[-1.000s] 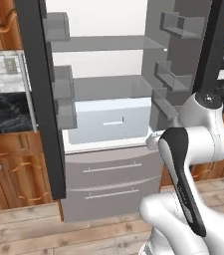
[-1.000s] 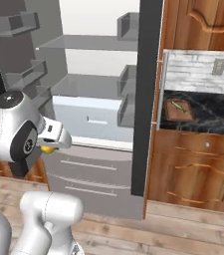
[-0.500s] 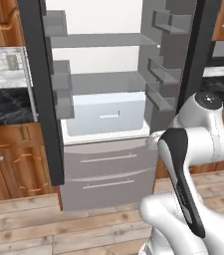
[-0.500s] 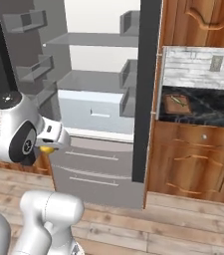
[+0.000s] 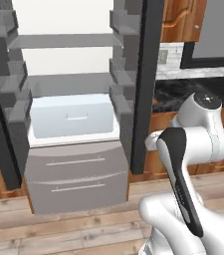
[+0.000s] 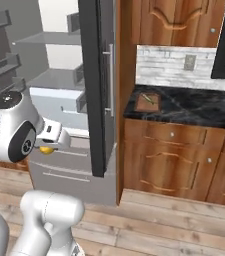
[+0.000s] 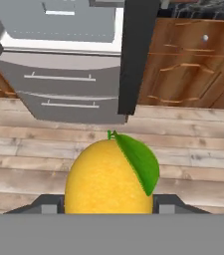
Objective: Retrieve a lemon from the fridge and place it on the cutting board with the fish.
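1. Left base view: the fridge (image 5: 73, 124) is seen with both doors open, left of the arm.
2. Right base view: the lemon (image 6: 46, 149) is seen beneath the gripper (image 6: 50, 146), in front of the fridge; the cutting board (image 6: 148, 101) lies on the bench (image 6: 199, 111).
3. Hand view: the lemon is held between the fingers (image 7: 48, 205), before the fridge drawers.

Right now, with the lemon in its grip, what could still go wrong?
1. The open fridge door stands between the arm and the counter; a swing toward the board could clip its edge.
2. The lemon is round and held only by its sides in the gripper, so a jolt might let it slip onto the floor.
3. The board is small, so the lemon could roll off.
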